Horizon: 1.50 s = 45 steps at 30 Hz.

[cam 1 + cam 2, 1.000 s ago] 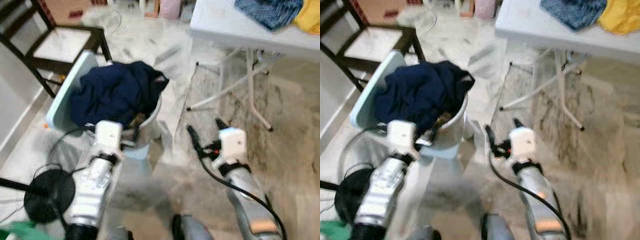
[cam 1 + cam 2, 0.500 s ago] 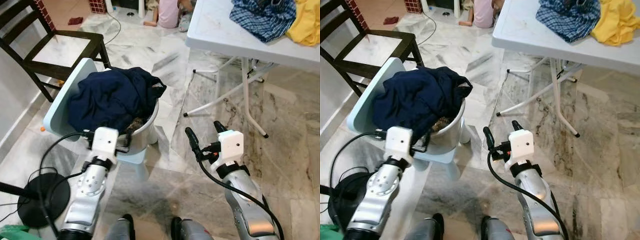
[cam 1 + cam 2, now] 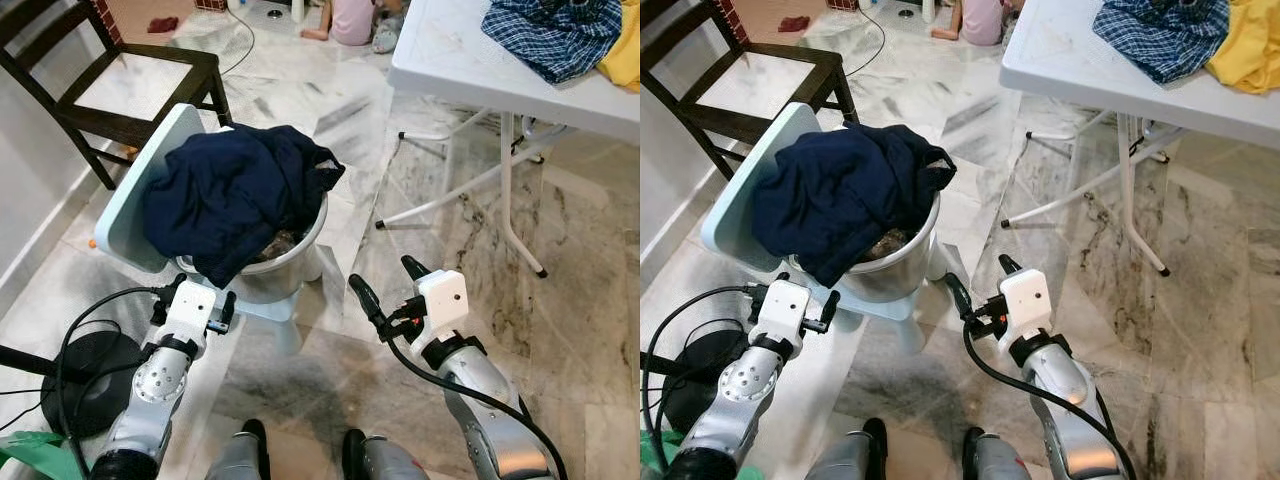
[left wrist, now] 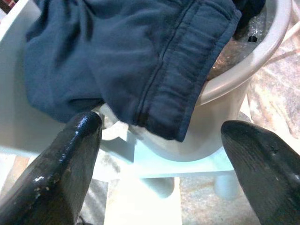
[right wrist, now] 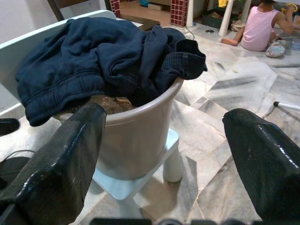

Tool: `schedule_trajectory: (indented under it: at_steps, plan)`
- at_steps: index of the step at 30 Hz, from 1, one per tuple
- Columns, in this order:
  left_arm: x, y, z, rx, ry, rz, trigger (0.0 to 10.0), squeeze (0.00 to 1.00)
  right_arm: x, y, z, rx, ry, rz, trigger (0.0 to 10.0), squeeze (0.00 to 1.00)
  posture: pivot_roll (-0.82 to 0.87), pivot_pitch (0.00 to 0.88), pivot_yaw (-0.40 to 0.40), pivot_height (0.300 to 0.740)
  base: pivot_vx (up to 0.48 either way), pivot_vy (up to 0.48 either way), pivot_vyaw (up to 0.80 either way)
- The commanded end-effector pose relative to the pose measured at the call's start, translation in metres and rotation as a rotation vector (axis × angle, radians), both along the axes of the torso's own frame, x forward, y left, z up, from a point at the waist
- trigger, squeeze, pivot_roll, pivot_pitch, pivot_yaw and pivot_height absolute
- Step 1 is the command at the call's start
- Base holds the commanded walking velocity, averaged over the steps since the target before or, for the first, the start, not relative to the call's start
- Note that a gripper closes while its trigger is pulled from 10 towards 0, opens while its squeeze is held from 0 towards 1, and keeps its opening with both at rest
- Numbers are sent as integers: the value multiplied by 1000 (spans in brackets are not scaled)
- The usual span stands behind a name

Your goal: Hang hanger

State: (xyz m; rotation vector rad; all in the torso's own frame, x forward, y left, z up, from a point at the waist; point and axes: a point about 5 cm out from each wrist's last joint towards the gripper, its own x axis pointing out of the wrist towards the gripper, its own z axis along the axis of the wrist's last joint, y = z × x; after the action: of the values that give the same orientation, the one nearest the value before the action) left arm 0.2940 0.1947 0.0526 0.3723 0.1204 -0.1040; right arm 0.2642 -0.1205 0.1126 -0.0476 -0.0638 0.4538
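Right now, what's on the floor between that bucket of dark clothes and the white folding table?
Bare marble floor, going by the left eye view: nothing lies between the bucket with the navy garment and the folding table legs.

A crumpled navy garment drapes over the grey bucket.

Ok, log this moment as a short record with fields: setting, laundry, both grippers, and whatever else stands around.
setting: marble floor indoors, robot standing over a laundry bucket
laundry: dark blue garment heaped in the grey bucket, hanging over its rim
bucket support: pale blue child's chair
left gripper: open, close to the garment's hanging hem, empty
right gripper: open, empty, above the floor beside the bucket
hanger: none can be made out
table: white folding table with a blue checked cloth and a yellow cloth
other: dark wooden chair; a person sitting on the floor
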Motion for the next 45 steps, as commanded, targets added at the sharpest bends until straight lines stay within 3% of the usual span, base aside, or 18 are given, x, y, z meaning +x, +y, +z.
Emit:
schedule_trajectory:
  at_steps: [1, 7, 8, 9, 10, 11, 16, 19, 29, 34, 45]
  plan:
    - [-1, 2, -6, 26, 22, -18, 10000, 0, -4, -2, 0, -1, 8, 7, 10000, 0, 36, 306, -50, 740, 0, 0, 0]
    - [10, 4, -10, 71, 55, -24, 10000, 0, -7, -2, 1, -2, 17, 17, 10000, 0, 19, 323, -57, 740, 0, 0, 0]
    - [13, 5, -13, 92, 76, -17, 5451, 0, -7, -1, 1, -2, 19, 20, 10000, 0, 14, 324, -58, 740, 0, 0, 0]
    - [13, 5, -13, 92, 76, -17, 5451, 0, -7, -1, 1, -2, 19, 20, 10000, 0, 14, 324, -58, 740, 0, 0, 0]
    - [17, 5, -16, 102, 106, 0, 1333, 0, -8, 1, 2, -1, 23, 29, 10000, 0, 8, 327, -58, 740, 0, 0, 0]
    - [18, 5, -17, 109, 118, 4, 0, 0, -8, 2, 2, 1, 27, 36, 10000, 0, 1, 328, -60, 740, 0, 0, 0]
    - [22, 4, -16, 104, 128, 14, 0, 0, -10, 8, 3, 19, 47, 82, 10000, 0, -12, 328, -58, 740, 0, 0, 0]
    - [27, 8, -10, 88, 111, 34, 0, 0, -18, 14, 0, 20, 82, 168, 10000, 0, -18, 326, -52, 740, 0, 0, 0]
    - [29, 13, -5, 54, 78, 60, 0, 0, -17, 19, 0, 30, 93, 171, 10000, 0, 5, 324, -46, 740, 0, 0, 0]
    - [36, 15, 9, 27, 0, 66, 0, 0, -15, 18, 0, 30, 90, 166, 10000, 0, 14, 326, -45, 740, 0, 0, 0]
    - [43, 17, 18, -9, -27, 73, 0, 0, -13, 18, 0, 30, 84, 149, 10000, 0, 18, 323, -39, 740, 0, 0, 0]
